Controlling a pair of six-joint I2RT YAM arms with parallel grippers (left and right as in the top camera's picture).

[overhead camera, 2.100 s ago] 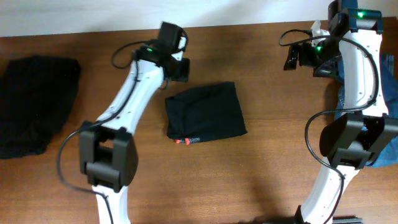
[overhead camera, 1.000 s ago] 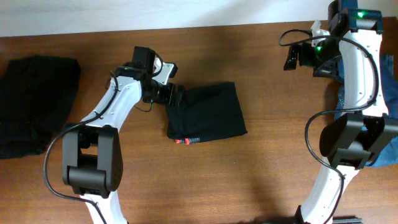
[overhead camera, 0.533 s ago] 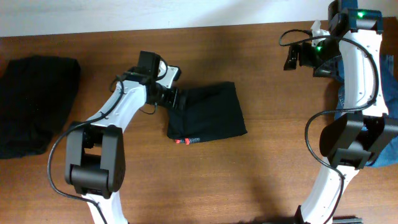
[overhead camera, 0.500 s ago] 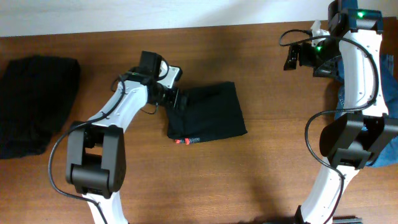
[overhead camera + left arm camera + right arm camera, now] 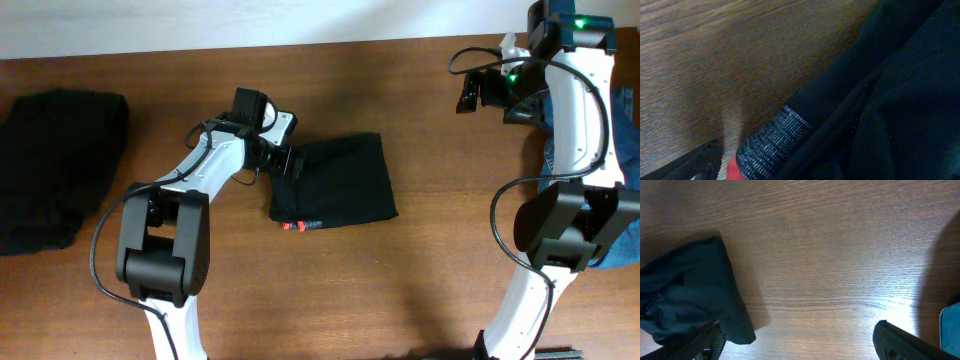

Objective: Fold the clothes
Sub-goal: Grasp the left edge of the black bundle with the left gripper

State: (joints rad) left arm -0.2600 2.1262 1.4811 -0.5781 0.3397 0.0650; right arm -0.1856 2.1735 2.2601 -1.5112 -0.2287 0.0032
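With its jaws spread wide and nothing visibly pinched between them, the left gripper [image 5: 290,163] sits at the upper-left edge of the trousers [image 5: 338,182], touching or just above the cloth; the overhead can't settle which. The left wrist view is about half filled with black fabric. The grey waistband [image 5: 771,149] and its red stripe [image 5: 733,170] run along the lower left, right at the fingers, and bare table [image 5: 420,290] is beyond.

The trousers are in the middle of the table, already down to a compact, roughly rectangular packet. Edges are fairly square, and a bit of red trim pokes out at the lower-left corner.

The right gripper [image 5: 474,95] is parked near the far right edge, also wide open. Its wrist view shows both fingertips well apart, with only wood between them. It's well apart from the trousers and holds nothing. The blue denim garment [image 5: 628,140] lies under the right arm, and a separate dark heap [image 5: 55,165] lies at the far left. Neither is touched.

Step in hand, my read: late stage, with the left arm lining up on the waistband-side edge for 1 more fold or a tidy-up.

The next move calls for:
- going low enough to get a finger under all layers, not just the top 1
- closing on the edge, then lifting and carrying it across to the right side
- keeping the lift low, since the fabric looks thin and slack and could unroll the packet or drag it across the wood.
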